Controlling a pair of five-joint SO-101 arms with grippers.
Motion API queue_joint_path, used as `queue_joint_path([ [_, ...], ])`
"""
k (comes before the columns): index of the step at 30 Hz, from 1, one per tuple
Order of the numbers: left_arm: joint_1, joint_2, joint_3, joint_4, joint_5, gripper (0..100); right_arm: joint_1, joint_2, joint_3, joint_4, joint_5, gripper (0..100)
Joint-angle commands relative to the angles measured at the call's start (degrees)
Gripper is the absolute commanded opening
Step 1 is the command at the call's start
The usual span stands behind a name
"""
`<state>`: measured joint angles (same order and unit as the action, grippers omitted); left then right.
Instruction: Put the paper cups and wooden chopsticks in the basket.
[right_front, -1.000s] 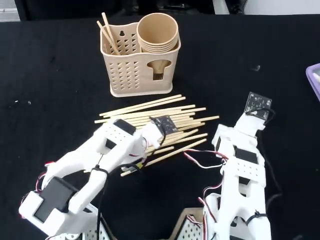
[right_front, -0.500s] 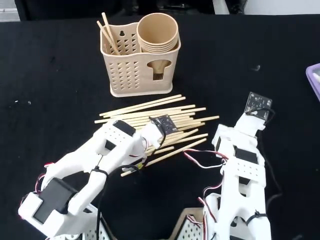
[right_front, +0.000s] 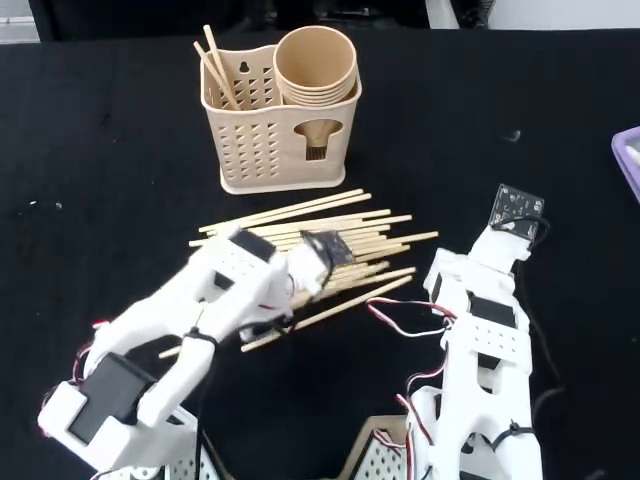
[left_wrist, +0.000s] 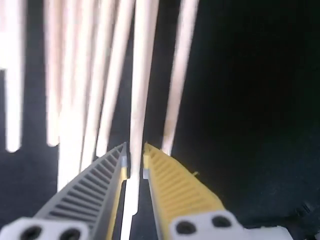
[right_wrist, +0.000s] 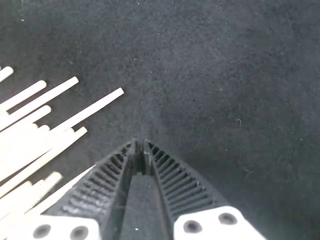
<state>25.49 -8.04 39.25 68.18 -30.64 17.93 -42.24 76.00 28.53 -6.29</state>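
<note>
**Q:** Which step of the task is in hand?

**A:** The chopstick pick-up, by judgement. The left end effector (left_wrist: 134, 150) pinches at least two wooden chopsticks together between its ribbed fingertips (left_wrist: 170, 180). The sticks run on ahead of the tips and back between the jaws. The loose chopsticks (right_front: 375, 238) lie fanned on the bench (right_front: 520, 100), under and just beside this end effector. The paper cups (right_front: 315, 60) are already nested in the basket (right_front: 255, 150), which stands beyond the pile, well apart from the left end effector. A few chopsticks (right_front: 214, 62) lean in the compartment beside the cups.

**Q:** And the other arm?

**A:** The right end effector (right_wrist: 139, 146) has its fingers pressed together on nothing. It sits low over bare bench, with the ends of the pile near it on one side.

**Q:** What does the next move call for?

**A:** Probably a lift that frees the pinched sticks from the sticks lying just beside them. A carry forward to the basket would follow, with the sticks tilted to enter end-first. They should go into the compartment with the other chopsticks, not the one holding the cups. A long stick held at one point may swing or drag other sticks along.

**Q:** Is any writing readable?

**A:** None. The basket shows only slots and a keyhole-shaped cut-out, and marks on the dark wrist boards are too small to tell.
</note>
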Motion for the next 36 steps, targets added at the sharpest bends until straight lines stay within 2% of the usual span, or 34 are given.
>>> queue_joint_path([
  [1,-3.91,-1.85,-8.75,5.63,-3.34,3,-0.79,-1.63,-1.63,-0.88,0.53,1.5],
  [5,-7.87,-2.11,-13.58,11.08,-4.13,3,-0.62,-1.63,-1.63,-0.88,0.44,1.5],
  [9,-11.21,-6.95,-14.64,11.78,-4.13,3,-0.53,-1.63,-1.71,-0.88,0.09,1.3],
  [15,-11.12,-19.34,-12.35,11.78,-3.34,3,2.29,-1.63,-1.98,-0.88,-0.18,1.2],
  [19,-11.03,-30.51,-12.35,11.25,2.99,3,2.55,-1.63,-1.98,-0.88,-2.46,1.5],
  [23,-11.21,-42.37,-11.47,4.48,10.9,3,2.2,-1.63,-1.89,-0.88,-2.46,1.5],
  [25,-11.12,-47.65,-9.71,-1.85,15.3,3,2.2,-1.63,-1.89,-0.88,-2.37,1.5],
  [28,-11.21,-53.63,-4.88,-16.44,21.63,3,2.2,-1.63,-1.8,-0.88,-2.37,1.5],
  [36,-11.65,-54.42,15.16,-69.36,33.49,3,2.2,-1.63,-1.8,-0.88,-2.37,1.5],
])
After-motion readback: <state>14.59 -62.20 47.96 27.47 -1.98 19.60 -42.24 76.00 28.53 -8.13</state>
